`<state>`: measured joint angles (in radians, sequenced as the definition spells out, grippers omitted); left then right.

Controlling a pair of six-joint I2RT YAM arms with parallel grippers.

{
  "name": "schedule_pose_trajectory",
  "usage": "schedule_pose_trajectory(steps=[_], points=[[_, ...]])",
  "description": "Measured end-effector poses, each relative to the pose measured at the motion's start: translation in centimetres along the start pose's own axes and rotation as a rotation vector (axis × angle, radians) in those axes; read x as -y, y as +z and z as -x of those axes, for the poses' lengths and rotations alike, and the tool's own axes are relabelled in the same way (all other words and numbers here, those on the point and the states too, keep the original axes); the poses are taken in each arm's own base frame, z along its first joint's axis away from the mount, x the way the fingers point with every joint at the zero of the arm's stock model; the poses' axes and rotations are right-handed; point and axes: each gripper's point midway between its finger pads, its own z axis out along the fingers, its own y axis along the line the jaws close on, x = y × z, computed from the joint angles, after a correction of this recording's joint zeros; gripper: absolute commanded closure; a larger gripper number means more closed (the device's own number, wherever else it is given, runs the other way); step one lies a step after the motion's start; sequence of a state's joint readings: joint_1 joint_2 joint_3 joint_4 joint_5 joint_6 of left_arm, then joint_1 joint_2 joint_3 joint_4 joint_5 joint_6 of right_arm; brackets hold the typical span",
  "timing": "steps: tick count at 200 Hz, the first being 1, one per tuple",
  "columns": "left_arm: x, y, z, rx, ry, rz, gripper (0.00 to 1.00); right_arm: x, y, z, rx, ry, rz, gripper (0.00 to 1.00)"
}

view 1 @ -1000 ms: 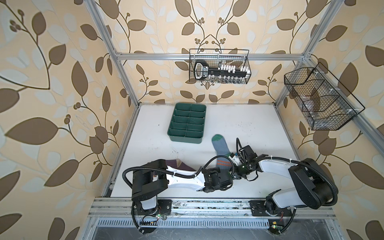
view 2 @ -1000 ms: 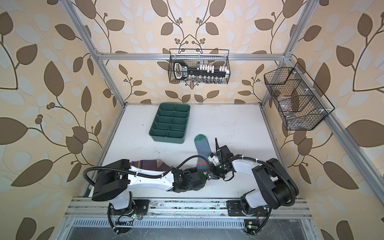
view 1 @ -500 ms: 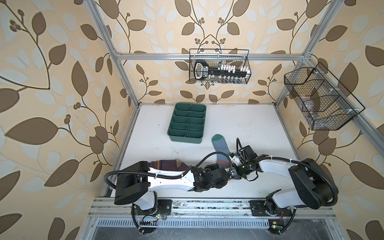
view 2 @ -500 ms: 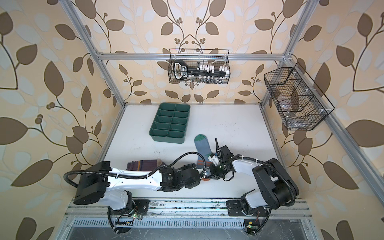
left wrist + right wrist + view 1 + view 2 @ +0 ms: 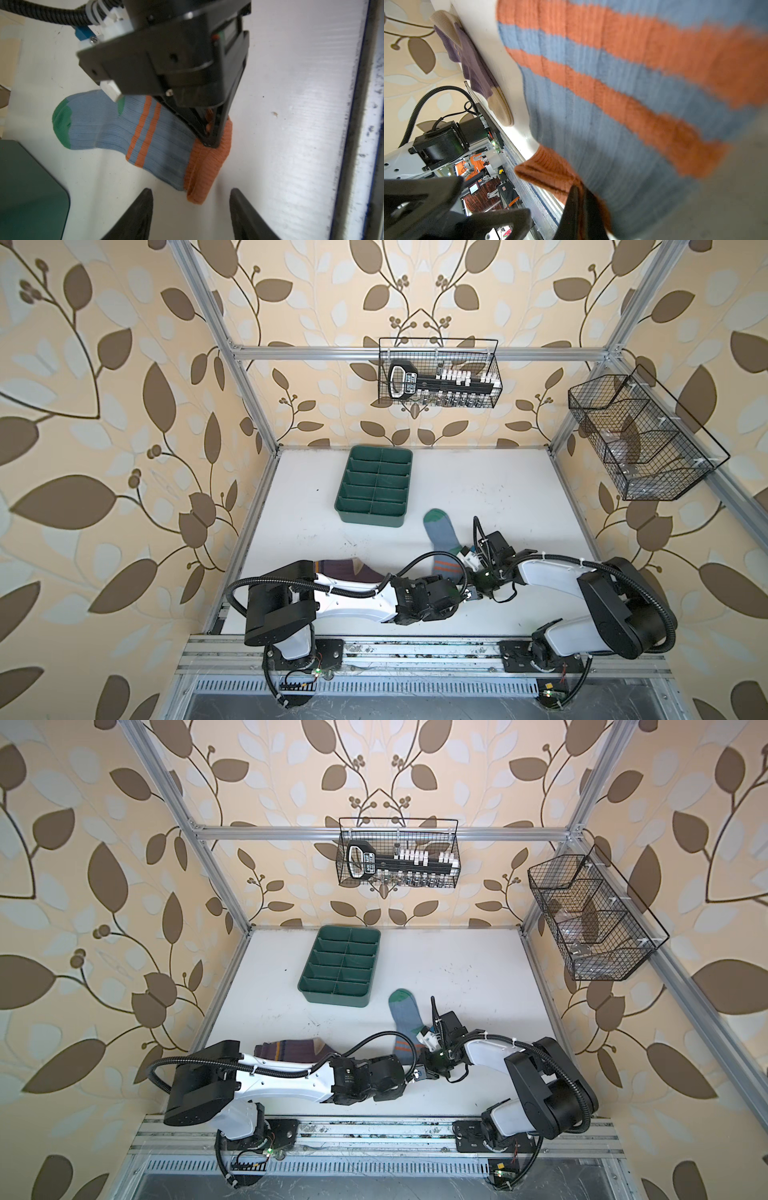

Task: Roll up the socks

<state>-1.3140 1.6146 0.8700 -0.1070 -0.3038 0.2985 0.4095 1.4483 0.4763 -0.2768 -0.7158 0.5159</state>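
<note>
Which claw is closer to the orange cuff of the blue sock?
The right. The right gripper is shut on the orange cuff of the grey-blue sock, pinching one end. The left gripper is open at the cuff's other end, not gripping it.

On tabletop (image 5: 498, 497): grey-blue sock (image 5: 441, 533), green toe near green tray (image 5: 370, 522), striped end where left arm (image 5: 353, 605) and right arm (image 5: 540, 576) meet; purple sock (image 5: 338, 568) partly under left arm.

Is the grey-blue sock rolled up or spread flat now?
Spread flat, not rolled: the grey-blue sock shows its full length, green toe to orange cuff. Only that cuff is bunched, where the shut right gripper pinches it.
</note>
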Motion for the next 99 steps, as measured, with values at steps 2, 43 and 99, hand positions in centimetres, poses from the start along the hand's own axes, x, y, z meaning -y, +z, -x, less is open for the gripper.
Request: schedule_pose_trajectory(steps=[2,43,99], points=[[0.0,0.1,0.0,0.0,-0.001,-0.002,0.4,0.0,0.0,0.0,0.0,0.0,0.0,0.99],[0.3,1.0,-0.1,-0.002,-0.032,-0.009,0.39,0.0,0.0,-0.4,-0.009,0.015,0.019,0.99],[0.4,1.8,-0.2,-0.002,-0.064,-0.003,0.41,0.2,0.0,-1.1,-0.024,0.099,0.09,1.0]])
